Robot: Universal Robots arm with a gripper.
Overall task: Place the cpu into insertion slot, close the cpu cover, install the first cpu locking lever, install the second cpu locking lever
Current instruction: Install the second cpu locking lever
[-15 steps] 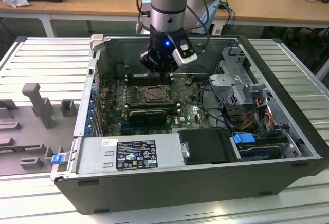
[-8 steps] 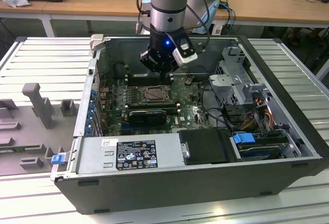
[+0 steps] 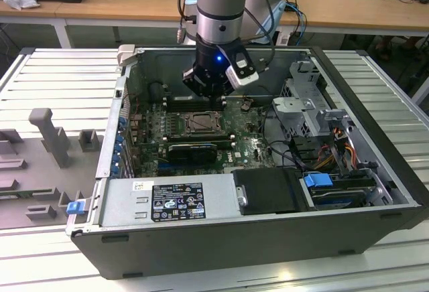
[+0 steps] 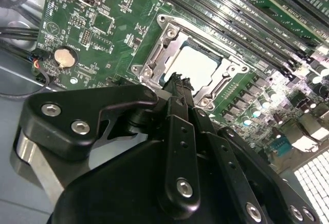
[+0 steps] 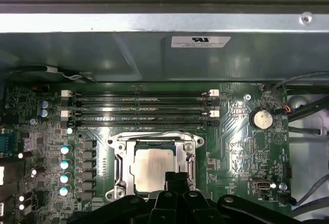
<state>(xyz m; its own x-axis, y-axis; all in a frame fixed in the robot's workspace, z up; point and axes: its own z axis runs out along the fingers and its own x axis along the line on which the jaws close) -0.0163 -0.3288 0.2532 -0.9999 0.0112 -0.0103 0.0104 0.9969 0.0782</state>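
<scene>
The cpu (image 5: 154, 168) lies flat in the insertion slot (image 5: 119, 154), its pale face showing through the square cut-out of the cpu cover (image 5: 153, 142), which appears folded down over it. In both wrist views the gripper (image 4: 178, 80) hangs just above the socket's near edge with its fingers pressed together and holding nothing, a posture suited to pushing on a narrow part beside the socket rather than grasping. In the exterior view the gripper (image 3: 210, 90) reaches down into the open computer case (image 3: 375, 191). Memory slots (image 5: 140, 107) run close along the socket's far side, and a coin cell battery (image 5: 262, 118) sits nearby on the motherboard (image 5: 241, 152), leaving little room.
</scene>
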